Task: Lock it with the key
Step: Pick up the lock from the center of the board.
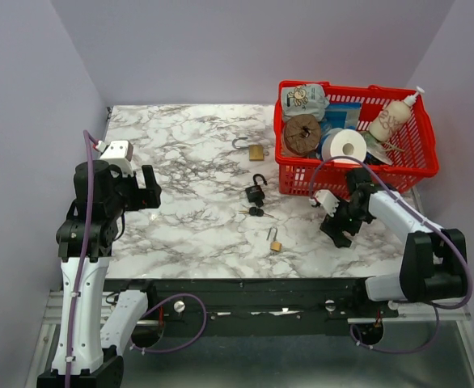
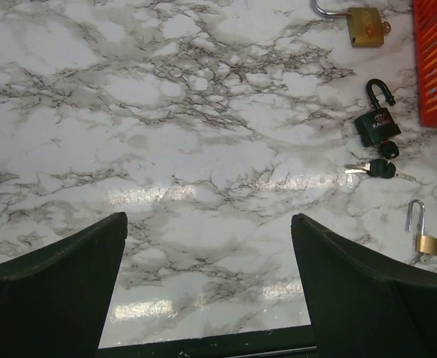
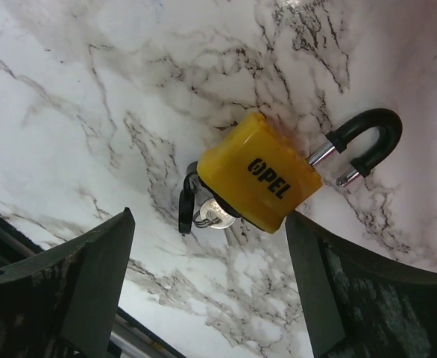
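Observation:
In the right wrist view a yellow padlock (image 3: pixel 263 173) lies on the marble with its black-sleeved shackle (image 3: pixel 368 142) open. A key on a ring (image 3: pixel 203 210) sticks in its underside. My right gripper (image 3: pixel 207 221) is open just above it, the lock's lower end and key between the fingers, not touching. In the top view the right gripper (image 1: pixel 336 226) hangs low in front of the red basket and hides the yellow lock. My left gripper (image 2: pixel 209 218) is open and empty, raised over the table's left side (image 1: pixel 150 187).
A black padlock (image 1: pixel 256 192) with loose keys (image 1: pixel 256 212), a small brass padlock (image 1: pixel 274 241) and a larger brass padlock (image 1: pixel 253 150) lie mid-table, all with open shackles. A red basket (image 1: pixel 419 166) of goods stands at the back right.

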